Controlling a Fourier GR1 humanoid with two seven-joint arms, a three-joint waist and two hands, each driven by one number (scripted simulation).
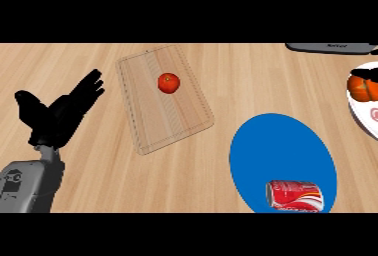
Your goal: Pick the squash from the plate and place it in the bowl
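Note:
The orange squash (360,91) sits at the right edge of the head view, over the white bowl (362,119), which is cut off by the frame. Black fingers of my right hand (367,74) curl over the squash's top; the rest of that hand and its arm lie outside the view. The blue plate (280,150) lies at the lower right and carries only a red can (294,195) on its side. My left hand (55,112) rests open at the far left, fingers up, away from all of these.
A wooden cutting board (166,117) lies at an angle left of centre with a red tomato (168,83) on it. A dark grey object (328,47) shows at the top right edge. Bare wood counter runs between board and plate.

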